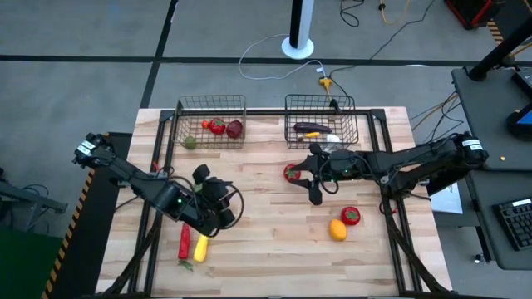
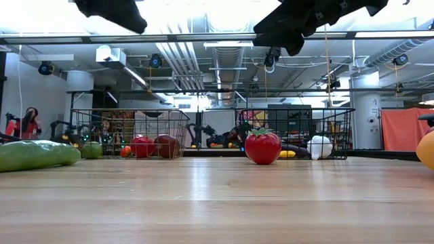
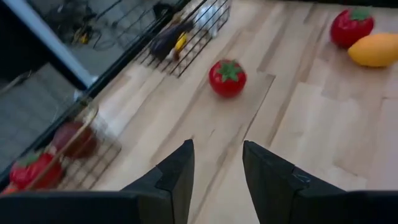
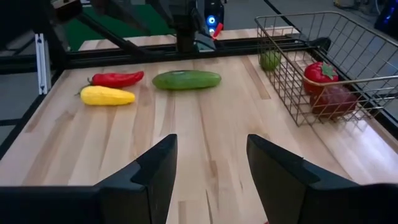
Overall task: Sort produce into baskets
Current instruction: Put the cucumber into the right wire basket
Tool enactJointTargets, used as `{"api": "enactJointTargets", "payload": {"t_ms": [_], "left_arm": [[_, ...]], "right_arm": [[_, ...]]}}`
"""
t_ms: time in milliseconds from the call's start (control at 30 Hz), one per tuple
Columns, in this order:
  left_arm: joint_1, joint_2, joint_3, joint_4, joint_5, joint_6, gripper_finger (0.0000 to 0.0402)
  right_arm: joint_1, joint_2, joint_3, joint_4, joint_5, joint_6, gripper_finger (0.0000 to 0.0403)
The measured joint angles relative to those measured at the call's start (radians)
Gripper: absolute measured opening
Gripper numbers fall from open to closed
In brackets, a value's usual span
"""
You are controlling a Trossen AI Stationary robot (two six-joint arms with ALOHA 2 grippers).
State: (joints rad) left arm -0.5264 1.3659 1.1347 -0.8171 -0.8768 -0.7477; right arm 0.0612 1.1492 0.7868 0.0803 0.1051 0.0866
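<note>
**Two baskets at the far edge, both grippers empty above the table**

Two wire baskets sit along the far edge of the table [image 1: 274, 249]. I see the left basket [image 1: 210, 124] holding a red tomato-like piece [image 1: 217, 126], a dark-red round piece [image 1: 235, 129] and a small green round one [image 1: 190, 142]. The right basket [image 1: 321, 122] holds a long purple piece [image 1: 309, 126], something white [image 2: 319, 146] and a bit of yellow [image 2: 287, 154].

Out on the bare wood, a red tomato [image 1: 291, 172] lies just in front of the right basket, toward the table's middle. Nearer the right edge, another red tomato [image 1: 350, 216] sits touching or just beside an orange-yellow fruit [image 1: 337, 229]. Toward the near left corner, a long red pepper [image 1: 184, 241] and a long yellow piece [image 1: 200, 246] lie side by side. A long green cucumber [image 4: 186, 79] lies near them; from above, my left arm covers it.

My left gripper [image 3: 217, 171] hangs over the left half of the table, above the cucumber, fingers spread with nothing between them. My right gripper [image 4: 211, 165] hovers near the table's middle, close to the loose tomato in front of the right basket, its fingers likewise parted and empty, pointing toward the left side.

Beyond the far edge, a white post base [image 1: 298, 46] and cables lie on the floor.
</note>
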Motion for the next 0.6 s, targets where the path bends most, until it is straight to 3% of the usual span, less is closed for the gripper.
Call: {"api": "enactJointTargets", "payload": {"t_ms": [100, 233, 300, 400, 600], "left_arm": [[0.046, 0.000, -0.004, 0.142, 0.099, 0.194, 0.0110], [0.102, 0.000, -0.005, 0.282, 0.529, 0.428, 0.0089], [0.117, 0.000, -0.005, 0.293, 0.626, 0.418, 0.0079], [0.126, -0.004, -0.005, 0.188, 0.571, 0.255, 0.0069], [0.124, -0.004, -0.005, -0.184, 0.441, -0.157, 0.0066]], "right_arm": [[0.000, 0.000, 0.000, 0.000, -0.001, -0.006, 0.0187], [0.000, 0.000, -0.004, 0.000, -0.001, -0.008, 0.0187], [0.000, 0.000, -0.006, -0.001, -0.003, -0.008, 0.0187], [0.005, 0.000, -0.006, 0.000, -0.007, -0.009, 0.0189], [0.006, 0.000, -0.006, 0.000, -0.008, -0.009, 0.0189]]}}
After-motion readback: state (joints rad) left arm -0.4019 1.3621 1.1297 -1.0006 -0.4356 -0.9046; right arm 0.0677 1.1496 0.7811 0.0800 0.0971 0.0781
